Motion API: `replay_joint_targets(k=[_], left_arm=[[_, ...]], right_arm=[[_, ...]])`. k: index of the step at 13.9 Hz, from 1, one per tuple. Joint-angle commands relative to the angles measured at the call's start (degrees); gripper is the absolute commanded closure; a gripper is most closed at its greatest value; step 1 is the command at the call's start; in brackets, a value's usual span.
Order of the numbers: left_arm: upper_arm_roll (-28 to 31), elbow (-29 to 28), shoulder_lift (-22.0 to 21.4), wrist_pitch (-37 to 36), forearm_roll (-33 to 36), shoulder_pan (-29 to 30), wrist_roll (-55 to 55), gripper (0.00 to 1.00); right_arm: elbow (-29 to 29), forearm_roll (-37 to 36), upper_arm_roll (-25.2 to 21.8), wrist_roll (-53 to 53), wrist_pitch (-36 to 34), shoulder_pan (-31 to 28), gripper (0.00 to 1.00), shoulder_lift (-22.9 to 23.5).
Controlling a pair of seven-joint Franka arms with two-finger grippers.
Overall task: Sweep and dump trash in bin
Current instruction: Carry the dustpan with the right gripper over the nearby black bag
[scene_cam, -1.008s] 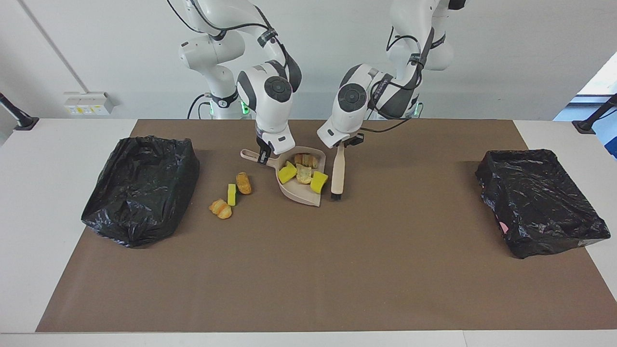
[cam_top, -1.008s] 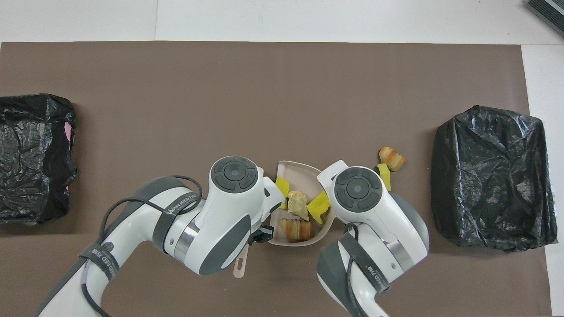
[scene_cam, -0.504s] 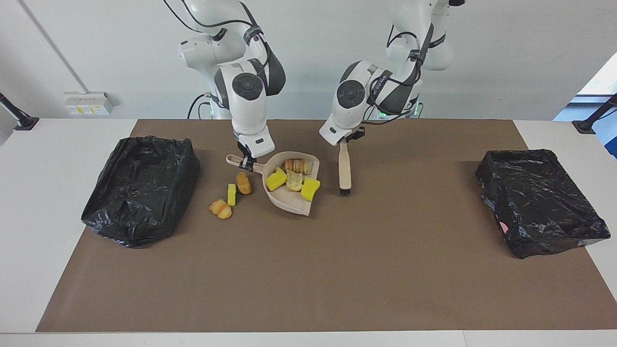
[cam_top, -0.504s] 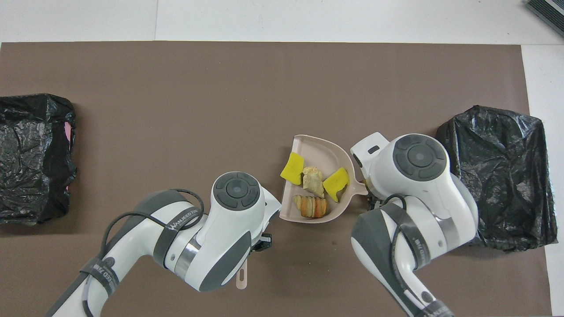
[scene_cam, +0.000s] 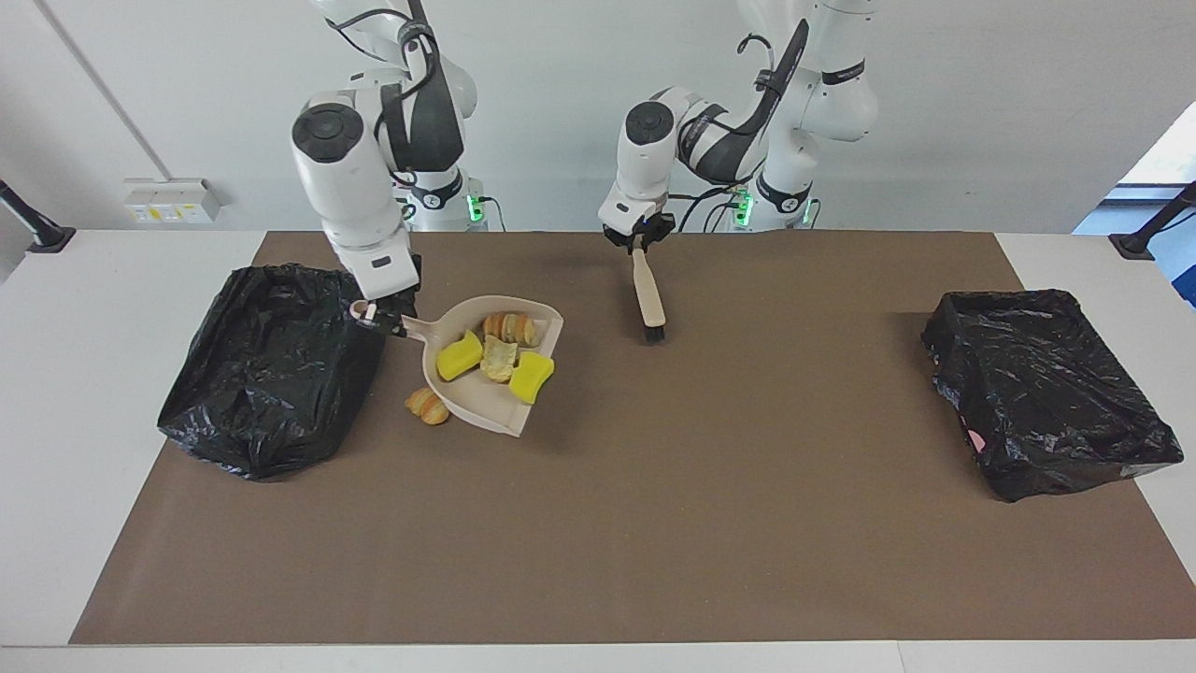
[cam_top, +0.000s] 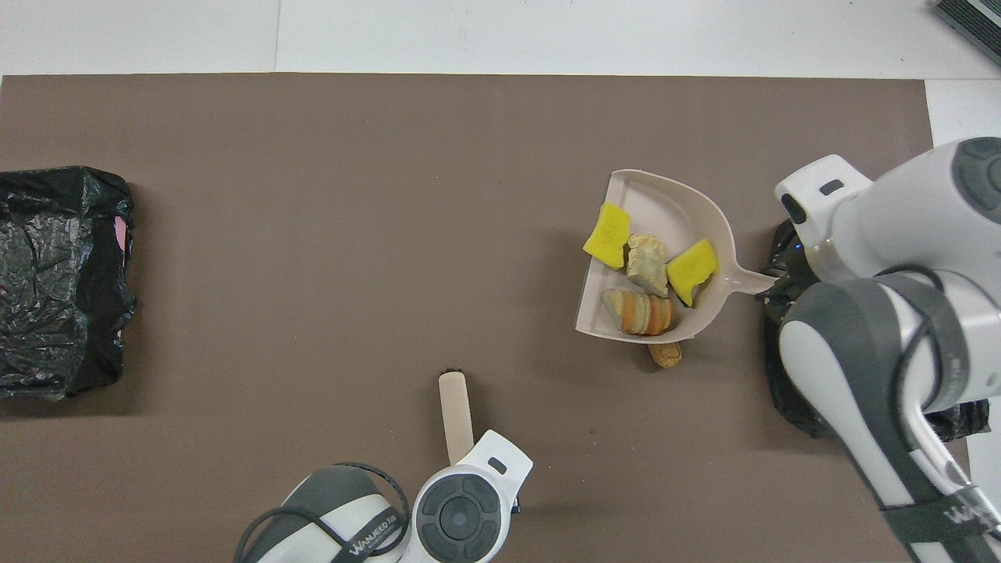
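Here the right gripper [scene_cam: 377, 316] was clamped on the handle of the beige dustpan [scene_cam: 458, 393] and held it raised off the brown mat [scene_cam: 654, 523], just beside the black-bagged bin [scene_cam: 271, 369] at the right arm's end of the table. The pan's open mouth faced about 4 o'clock in the facing view.

Four pieces of the trash lay in the pan: two yellow sponge pieces [scene_cam: 459, 358] [scene_cam: 531, 377], a pale tan lump [scene_cam: 499, 358] between them, and an orange-brown bread-like lump [scene_cam: 509, 327] at about 12 o'clock from the tan one, against the pan's back wall.

Outside the pan, a second bread-like lump [scene_cam: 426, 405] lay on the mat at about 8 o'clock from the pan's centre, close under its edge. In the overhead view a brown lump [cam_top: 665, 354] showed under the pan's near edge, at about 6 o'clock.

The left gripper [scene_cam: 637, 238] was closed on the handle of the brush [scene_cam: 648, 299], which hung bristles-down over the mat near the robots' edge, well apart from the pan. The brush leaned toward 5 o'clock in the facing view.

A second black-bagged bin [scene_cam: 1042, 393] sat at the left arm's end of the table.
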Motion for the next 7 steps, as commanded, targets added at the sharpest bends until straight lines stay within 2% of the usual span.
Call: replay_joint_targets(k=[1,5,7], left_arm=[[0.9,-3.7,-3.8,1.9,-3.3,-3.5,-0.7,1.00],[1.0,-4.1,-3.4,-0.6,-4.3,-2.9,3.5,1.00],[1.0,-4.2,-3.4,-0.6,-4.3,-2.8,4.2,1.00]], right_arm=[[6.4,1.7,0.6,-8.5,-5.4,-8.0,1.00,0.5],[7.0,1.0,-0.1,-22.1,-5.7,-20.5,1.00,0.7],[7.1,-0.3,-1.2,-29.3,-4.3,-24.8,1.00,0.8]])
